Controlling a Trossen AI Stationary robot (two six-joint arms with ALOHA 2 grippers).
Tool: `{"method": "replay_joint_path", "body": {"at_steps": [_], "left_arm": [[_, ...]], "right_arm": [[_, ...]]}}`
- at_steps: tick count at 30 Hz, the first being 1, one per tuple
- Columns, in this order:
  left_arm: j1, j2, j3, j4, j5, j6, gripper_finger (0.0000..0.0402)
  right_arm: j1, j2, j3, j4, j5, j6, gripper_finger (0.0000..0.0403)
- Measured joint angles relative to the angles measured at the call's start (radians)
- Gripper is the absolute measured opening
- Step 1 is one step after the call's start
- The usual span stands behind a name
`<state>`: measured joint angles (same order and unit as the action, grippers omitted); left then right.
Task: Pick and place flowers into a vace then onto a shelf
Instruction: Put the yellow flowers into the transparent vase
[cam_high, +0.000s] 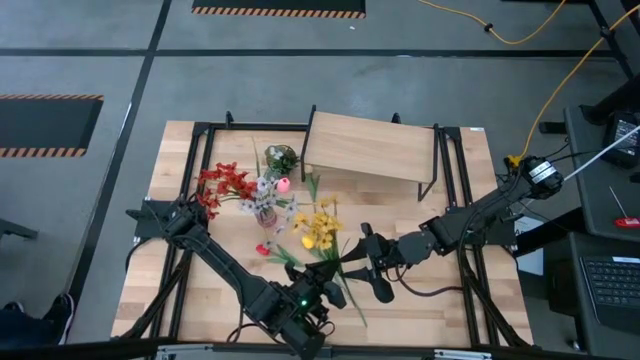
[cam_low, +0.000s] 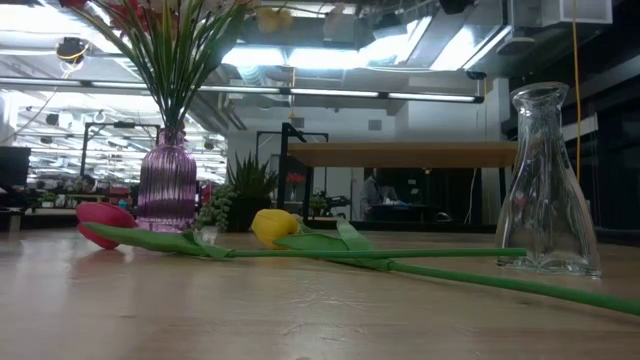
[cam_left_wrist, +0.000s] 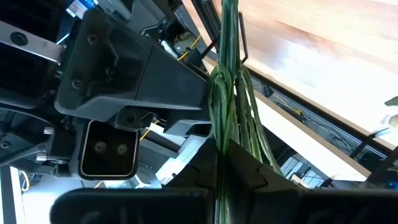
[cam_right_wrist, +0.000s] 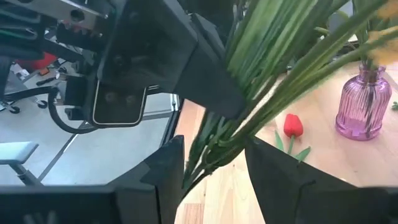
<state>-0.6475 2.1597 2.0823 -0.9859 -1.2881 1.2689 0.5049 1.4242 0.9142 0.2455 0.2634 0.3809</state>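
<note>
Looking down from above, shows the bunch (cam_high: 320, 232) of yellow flowers near mid-table, its stems running toward the front edge into the left gripper (cam_high: 336, 287). Puts the right gripper (cam_high: 374, 265) just beside it, fingers wide apart on either side of the stems. Shows the purple vase (cam_high: 265, 205), already crowded with red and white sprays, just left of the blooms, and the shelf (cam_high: 370, 145) at the back.

From table height, catches two tulips (cam_low: 272, 226) lying flat, long stems crossing in front of a clear vase (cam_low: 545, 190) — easy to snag or tip.

Through the left wrist, confirms fingers (cam_left_wrist: 249, 174) pinched tight on the bundled stems (cam_left_wrist: 227, 93).

Through the right wrist, finds the stems between spread fingers (cam_right_wrist: 165, 171), not gripped.

Judged light, thin, springy and prone to fan out — best held low on the stems, as now. Needs gathering to enter a narrow neck past what already fills it.
</note>
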Motion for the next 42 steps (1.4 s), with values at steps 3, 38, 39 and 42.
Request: {"method": "replay_joint_path", "body": {"at_steps": [3,38,39,42], "left_arm": [[0.01,0.0,0.0,0.0,0.001,0.001,0.0005],[0.024,-0.003,0.002,0.052,0.043,0.005,0.0006],[0.021,-0.003,0.002,0.053,0.043,0.004,0.0007],[0.01,-0.003,0.002,0.052,0.038,-0.023,0.001]], "right_arm": [[-0.001,0.0,0.0,-0.001,-0.042,0.0,0.0172],[-0.029,0.002,-0.002,0.02,-0.074,-0.068,0.0066],[-0.029,0.002,-0.002,0.02,-0.074,-0.068,0.0049],[-0.029,0.002,-0.002,0.019,-0.074,-0.069,0.0014]]}}
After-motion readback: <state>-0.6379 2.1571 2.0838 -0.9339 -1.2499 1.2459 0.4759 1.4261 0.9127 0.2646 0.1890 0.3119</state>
